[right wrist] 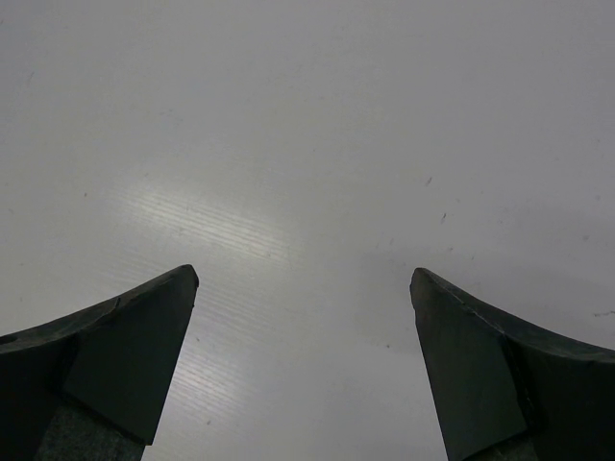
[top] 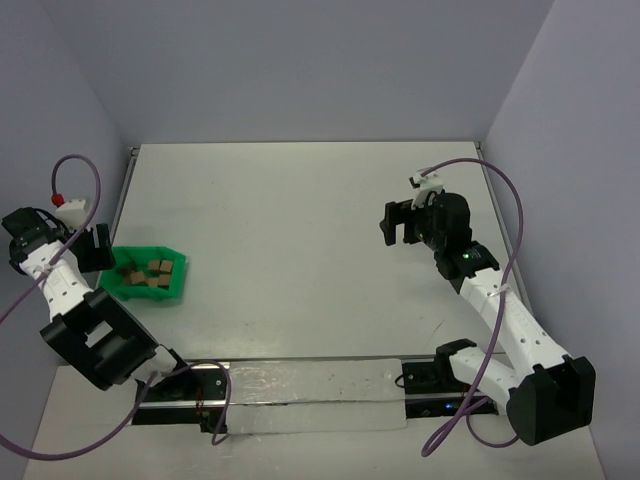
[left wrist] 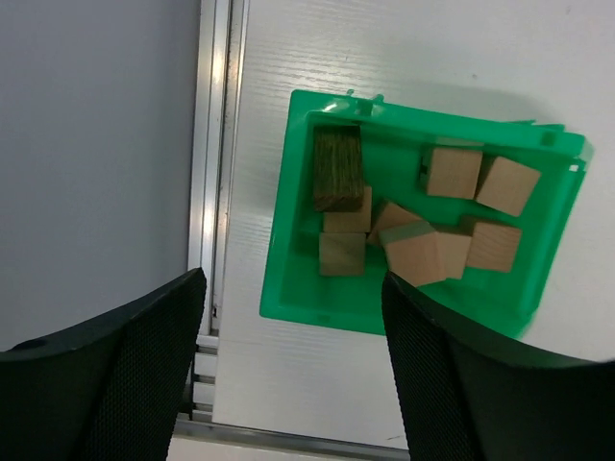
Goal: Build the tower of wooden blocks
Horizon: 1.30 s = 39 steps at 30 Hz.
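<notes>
Wood blocks (left wrist: 453,172) jumbled in green tray (left wrist: 288,240), table's (top: 300,250) left edge; left gripper (left wrist: 292,277) above, wide, empty; right gripper (right wrist: 303,276) wide.

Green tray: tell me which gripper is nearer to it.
Left. The left gripper hangs open right above the edge of the green tray, which holds the wood blocks. The right gripper is far off across the table, over bare surface.

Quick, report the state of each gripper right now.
Left gripper: open, holding nothing, pointed at the green tray of wood blocks.
Right gripper: open, holding nothing, over the table.
</notes>
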Available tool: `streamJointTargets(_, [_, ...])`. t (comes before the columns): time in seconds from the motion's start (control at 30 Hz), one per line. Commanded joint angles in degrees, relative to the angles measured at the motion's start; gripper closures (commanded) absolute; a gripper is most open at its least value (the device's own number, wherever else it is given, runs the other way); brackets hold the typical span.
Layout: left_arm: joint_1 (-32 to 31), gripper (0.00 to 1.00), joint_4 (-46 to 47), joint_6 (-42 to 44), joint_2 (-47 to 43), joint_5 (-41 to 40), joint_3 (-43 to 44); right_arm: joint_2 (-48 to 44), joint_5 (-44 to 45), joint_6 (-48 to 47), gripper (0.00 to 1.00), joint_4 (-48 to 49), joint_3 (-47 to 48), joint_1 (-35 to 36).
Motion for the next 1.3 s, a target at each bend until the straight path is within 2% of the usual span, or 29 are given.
streamJointTargets(0.0, [0.11,0.24,4.54,2.55,2.66,-1.58,1.66,0.37,-0.92,0.18,0.00,0.07,2.96,-0.18])
streamJointTargets(0.13, [0.11,0.32,6.58,2.05,5.72,-2.04,1.60,0.23,-0.93,0.18,0.00,0.03,2.75,-0.18])
streamJointTargets(0.53, [-0.56,0.41,7.86,0.61,11.69,-0.39,3.15,1.90,-1.12,0.18,0.00,-0.19,3.70,-0.18])
streamJointTargets(0.73, [-2.62,0.55,10.47,-0.22,13.33,-1.84,2.09,2.37,-1.11,0.18,0.00,-0.14,3.80,-0.18])
streamJointTargets(1.03, [-4.63,0.64,12.18,-1.62,17.37,-2.31,2.44,2.69,-0.95,0.18,0.00,-0.27,3.88,-0.18])
streamJointTargets(1.17, [-4.73,0.71,12.01,-2.26,19.12,-1.78,3.33,2.60,-1.04,0.18,0.00,-0.28,3.81,-0.18])
streamJointTargets(1.27, [-4.73,0.82,11.66,-2.75,20.41,-1.14,4.00,2.51,-1.12,0.18,0.00,-0.22,3.69,-0.24])
